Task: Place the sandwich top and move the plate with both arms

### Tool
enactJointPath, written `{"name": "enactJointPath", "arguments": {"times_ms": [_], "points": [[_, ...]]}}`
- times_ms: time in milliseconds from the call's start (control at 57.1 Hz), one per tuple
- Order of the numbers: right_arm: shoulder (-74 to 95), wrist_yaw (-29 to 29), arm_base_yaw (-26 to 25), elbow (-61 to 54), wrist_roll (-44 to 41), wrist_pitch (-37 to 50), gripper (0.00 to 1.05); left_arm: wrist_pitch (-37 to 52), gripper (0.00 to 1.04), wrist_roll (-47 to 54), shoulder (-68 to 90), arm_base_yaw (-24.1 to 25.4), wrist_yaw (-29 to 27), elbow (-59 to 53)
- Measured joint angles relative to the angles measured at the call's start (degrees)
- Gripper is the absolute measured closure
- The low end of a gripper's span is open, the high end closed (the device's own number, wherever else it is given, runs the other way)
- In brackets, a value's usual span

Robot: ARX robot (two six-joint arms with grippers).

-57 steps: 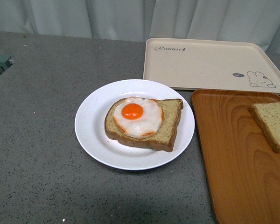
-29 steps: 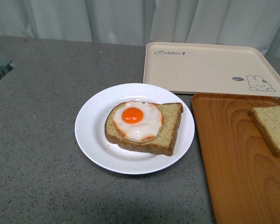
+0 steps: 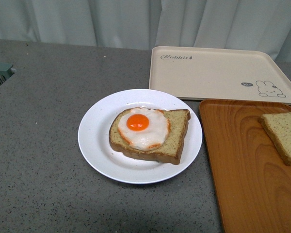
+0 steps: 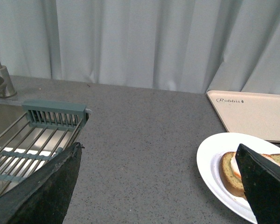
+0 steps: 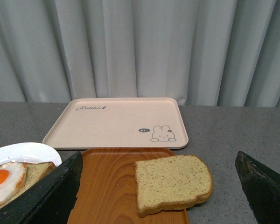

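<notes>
The plain speckled tan-brown bread slice (image 5: 172, 182) lies flat on the orange wood-grain tray (image 3: 242, 174), apart from the round white plate (image 3: 94, 145). That plate sits on the grey speckled surface (image 3: 39, 145) beside the tray and carries an egg-topped slice (image 3: 174, 138). The left tool (image 4: 158, 148) and right tool (image 5: 158, 156) both stand wide, gripping nothing.

My left gripper (image 4: 158, 148) and right gripper (image 5: 158, 156): matte black fingers (image 4: 42, 191), wedge-shaped, tapering to narrow tips, surface dull, faintly grey-sheened.
</notes>
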Motion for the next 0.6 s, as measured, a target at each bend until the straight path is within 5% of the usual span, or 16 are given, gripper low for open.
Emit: {"name": "enactJointPath", "arguments": {"times_ms": [595], "points": [[0.5,-1.4,-0.3,0.3,0.7,-1.0,0.09,0.0,0.06,0.0,0.0,0.0,0.0,0.0]]}}
